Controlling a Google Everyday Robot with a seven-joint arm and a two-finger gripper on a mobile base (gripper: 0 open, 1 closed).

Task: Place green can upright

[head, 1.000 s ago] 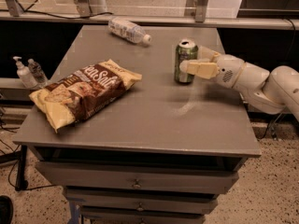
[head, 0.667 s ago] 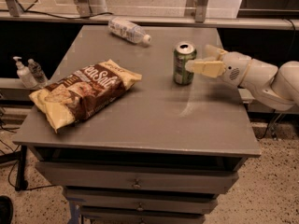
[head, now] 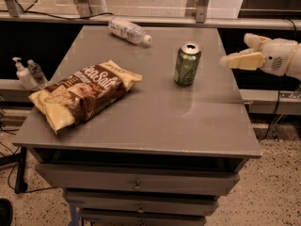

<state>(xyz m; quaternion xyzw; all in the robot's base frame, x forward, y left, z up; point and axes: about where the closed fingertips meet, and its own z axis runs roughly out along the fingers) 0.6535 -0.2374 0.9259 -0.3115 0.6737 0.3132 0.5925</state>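
The green can (head: 187, 64) stands upright on the grey table (head: 155, 121), right of the middle, with its silver top facing up. My gripper (head: 236, 51) is to the right of the can, over the table's right edge, clear of the can with a gap between them. Its pale fingers (head: 243, 60) point left toward the can and are open and empty.
A brown and yellow chip bag (head: 82, 94) lies on the left half of the table. A clear plastic water bottle (head: 129, 31) lies on its side at the back. Two small dispenser bottles (head: 26, 73) stand on a ledge to the left. Drawers (head: 136, 185) sit under the tabletop.
My gripper has drawn back to the right, off the table's edge. The can stays standing upright where it was.
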